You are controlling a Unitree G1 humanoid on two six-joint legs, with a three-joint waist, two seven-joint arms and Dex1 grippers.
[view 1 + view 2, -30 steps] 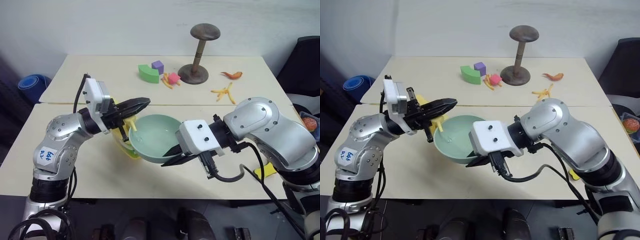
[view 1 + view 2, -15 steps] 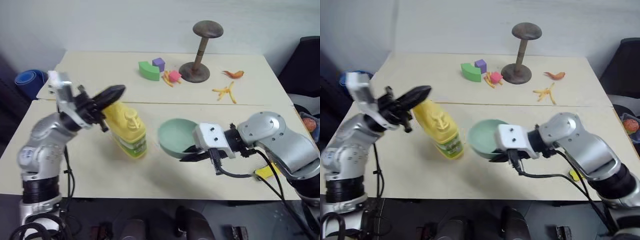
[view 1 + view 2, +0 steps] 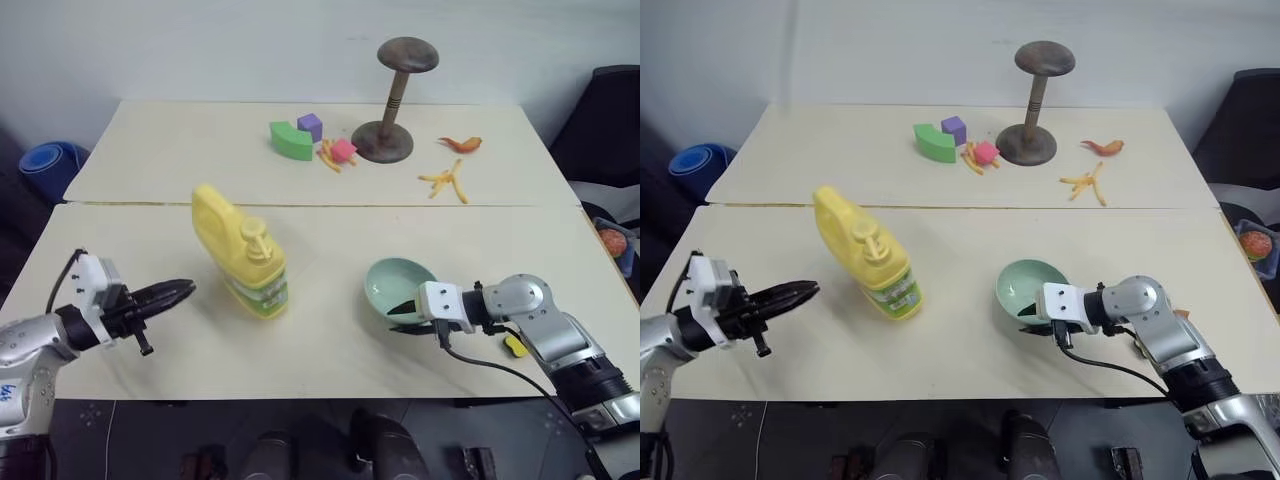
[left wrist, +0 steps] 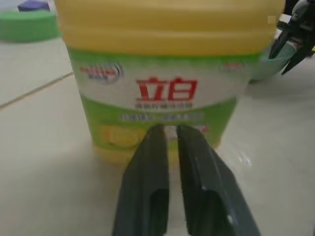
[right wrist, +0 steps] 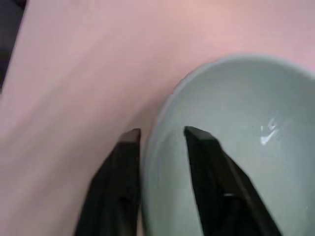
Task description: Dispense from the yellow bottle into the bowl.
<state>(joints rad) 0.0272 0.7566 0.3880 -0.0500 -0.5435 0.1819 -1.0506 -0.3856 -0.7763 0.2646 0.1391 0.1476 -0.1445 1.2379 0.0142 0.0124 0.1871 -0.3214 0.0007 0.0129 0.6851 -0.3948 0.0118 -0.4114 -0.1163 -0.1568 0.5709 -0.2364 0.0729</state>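
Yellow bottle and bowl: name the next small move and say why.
Probably draw the right claw back off the bowl: its fingers straddle the rim with a gap, and the bowl sits on the table beside the upright yellow bottle. The left claw hangs apart.

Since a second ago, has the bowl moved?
Yes. The bowl went from beside the yellow bottle toward the robot's right, and now sits on the table, clear of it.

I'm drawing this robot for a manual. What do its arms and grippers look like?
Silver rounded metal arm shells, each ending in a white boxy wrist block and two tapered black fingers: left gripper, right gripper. A black cable loops beneath the right wrist.
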